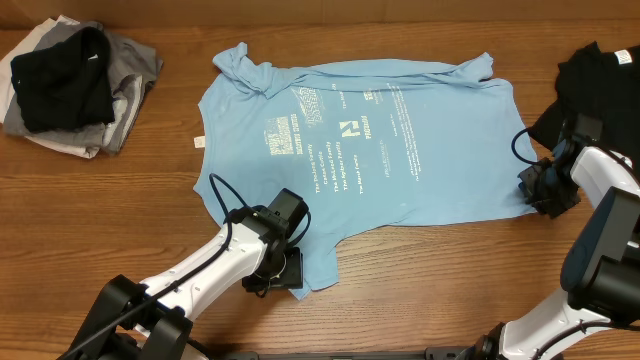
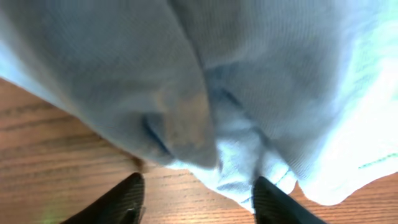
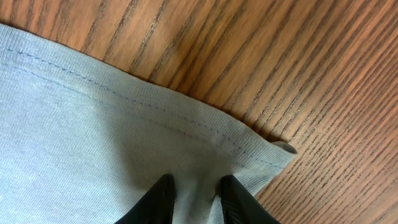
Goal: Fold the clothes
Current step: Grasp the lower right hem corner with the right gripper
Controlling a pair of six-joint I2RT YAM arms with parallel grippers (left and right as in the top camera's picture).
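At the far left of the bench (image 1: 110,210), well clear of both sets of jaws, lies a heap of clothes (image 1: 75,85), black on top of grey and white. The left arm (image 1: 200,272) reaches in from the near edge and ends at the near-left corner of the light blue T-shirt (image 1: 400,150). The overhead view shows only the arm's dark head over a flap of cloth there, so the left jaws cannot be judged from above. The left wrist view settles it: the two dark fingertips (image 2: 121,200) stand spread wide apart. A blurred, bunched fold of the blue cloth hangs just ahead of them and dips toward the gap, with bare wood below. The T-shirt itself lies spread across the middle of the bench between the two sets of jaws, white print facing up, its collar and upper edge rumpled. At its right edge the right arm (image 1: 600,200) comes in. From overhead the right jaws are hidden under the black wrist housing. The right wrist view shows the fingertips (image 3: 157,200) partly open on the shirt's hemmed corner, with a narrow ridge of cloth between them, not yet pinched. The stitched hem runs off to their left and the corner tip lies flat on the wood just to their right. Beyond the right jaws, at the far right of the bench, sits a black garment (image 1: 600,85).
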